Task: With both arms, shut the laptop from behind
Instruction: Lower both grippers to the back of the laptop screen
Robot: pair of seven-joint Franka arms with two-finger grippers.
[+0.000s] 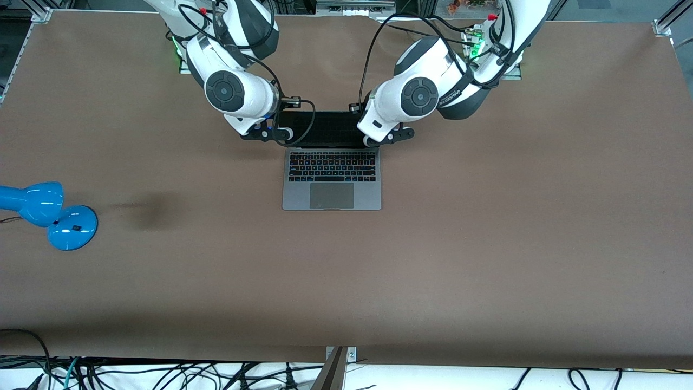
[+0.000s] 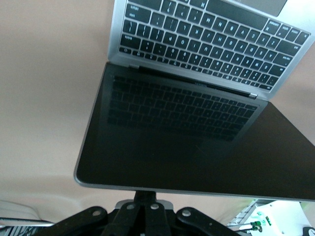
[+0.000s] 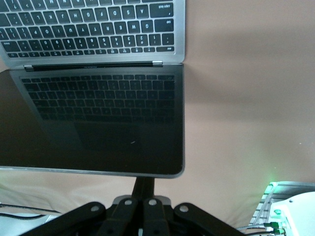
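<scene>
Left hand (image 1: 391, 136) and right hand (image 1: 267, 134) sit at the lid's top corners, backing the screen; both are shut. Laptop (image 1: 331, 179) is open mid-table (image 1: 487, 244), between the arms. Judgement: push both corners evenly toward the keyboard, matched speed, so the lid doesn't twist or the base slide.

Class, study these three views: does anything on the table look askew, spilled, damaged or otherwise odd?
Nothing stands out. The laptop sits square and open, its dark screen unbroken. The left gripper and right gripper are at the lid's top edge. A blue lamp lies at the right arm's end of the table; nothing spilled.
</scene>
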